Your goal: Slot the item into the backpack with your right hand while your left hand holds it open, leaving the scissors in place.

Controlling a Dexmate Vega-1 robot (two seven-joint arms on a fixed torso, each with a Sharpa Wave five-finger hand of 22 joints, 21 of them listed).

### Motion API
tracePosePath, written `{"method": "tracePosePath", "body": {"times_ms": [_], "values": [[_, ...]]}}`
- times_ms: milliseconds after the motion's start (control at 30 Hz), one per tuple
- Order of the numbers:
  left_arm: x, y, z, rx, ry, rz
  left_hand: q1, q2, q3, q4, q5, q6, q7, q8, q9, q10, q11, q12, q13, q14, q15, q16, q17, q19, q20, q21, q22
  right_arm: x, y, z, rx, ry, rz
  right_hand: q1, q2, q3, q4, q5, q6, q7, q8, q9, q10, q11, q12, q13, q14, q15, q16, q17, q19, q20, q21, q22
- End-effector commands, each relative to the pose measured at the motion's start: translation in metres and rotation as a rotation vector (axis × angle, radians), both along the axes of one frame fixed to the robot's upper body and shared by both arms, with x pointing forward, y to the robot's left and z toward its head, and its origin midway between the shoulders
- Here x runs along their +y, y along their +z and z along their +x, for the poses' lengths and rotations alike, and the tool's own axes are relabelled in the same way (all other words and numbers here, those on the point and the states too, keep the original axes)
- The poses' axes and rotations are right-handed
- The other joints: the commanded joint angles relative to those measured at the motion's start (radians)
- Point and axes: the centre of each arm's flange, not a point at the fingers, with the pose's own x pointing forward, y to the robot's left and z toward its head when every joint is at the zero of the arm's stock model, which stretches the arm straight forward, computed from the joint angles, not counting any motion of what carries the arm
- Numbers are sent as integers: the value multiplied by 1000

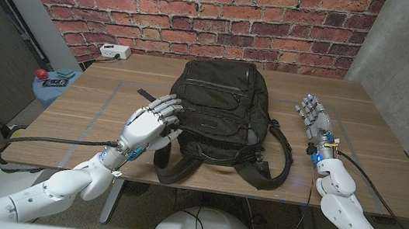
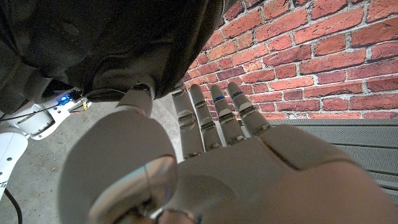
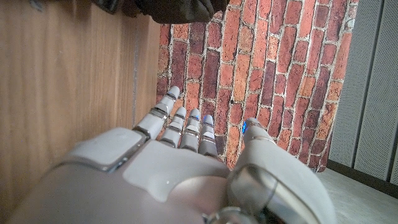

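So the left hand [image 1: 150, 123] sits against the backpack [image 1: 220, 116], fingers partly closed on it. Right hand [image 1: 315, 120] hovers unclenched and empty, well off to the bag's other side.

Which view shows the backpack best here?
The head view: the whole black backpack lies on the table with the left hand at its side. The left wrist view catches only dark fabric close up; the right wrist view only a dark scrap at the frame edge.
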Motion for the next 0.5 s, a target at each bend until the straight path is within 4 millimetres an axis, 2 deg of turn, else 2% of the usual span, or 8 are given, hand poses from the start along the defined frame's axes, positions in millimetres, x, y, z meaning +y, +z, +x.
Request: {"method": "tracePosePath", "body": {"times_ms": [33,500], "values": [[-5,19,1,-29,-16,-27,61,48,4,-7,-4,7,6,7,-2,16,1,9,4,15,-4,10,4,11,2,7,1,-1,1,4,11,5,-4,-5,4,6,1,5,6,7,-2,1,-3,5,5,3,7,-36,6,2,9,-45,2,1],[-2,39,7,-41,-18,-104,64,42,9,-9,-12,15,1,20,3,44,-14,24,8,43,-21,11,3,14,-6,9,0,0,7,5,16,4,-18,-4,3,6,0,5,5,6,-2,1,-3,3,6,3,6,-37,6,1,9,-46,2,1]]}}
